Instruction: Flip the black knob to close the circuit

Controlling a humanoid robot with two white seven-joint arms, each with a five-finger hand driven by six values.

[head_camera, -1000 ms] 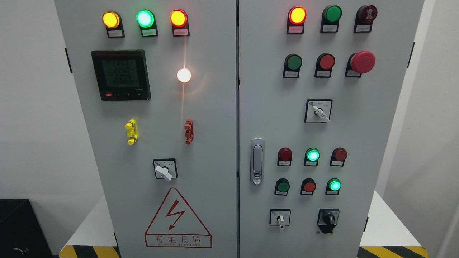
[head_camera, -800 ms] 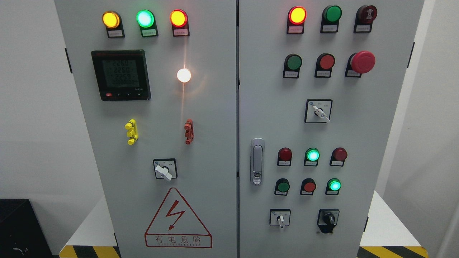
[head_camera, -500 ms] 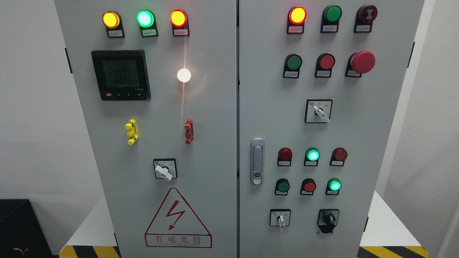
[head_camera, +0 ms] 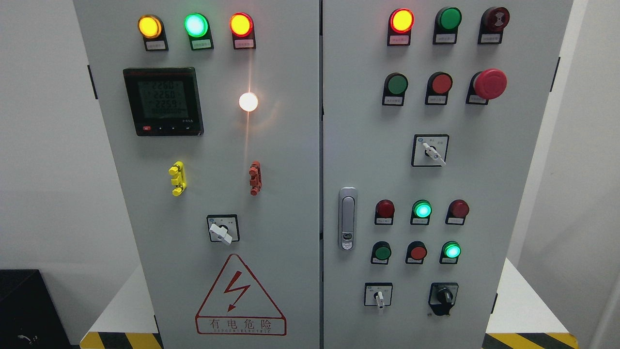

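1. Head view: nothing on the grey control cabinet (head_camera: 290, 145) has changed since the earlier frames; lamps and switches stand as before.
2. Neither robot hand is in the frame, so their state cannot be told.
3. Black knob (head_camera: 443, 296) sits low on the right door, right of a white-handled selector switch (head_camera: 379, 295), untouched.

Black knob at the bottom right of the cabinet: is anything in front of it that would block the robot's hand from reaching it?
Nothing visible covers the black knob. It sits bare on the right door, with the white-handled switch off to its left. Neither robot hand is in view, so the rest of the path cannot be judged.
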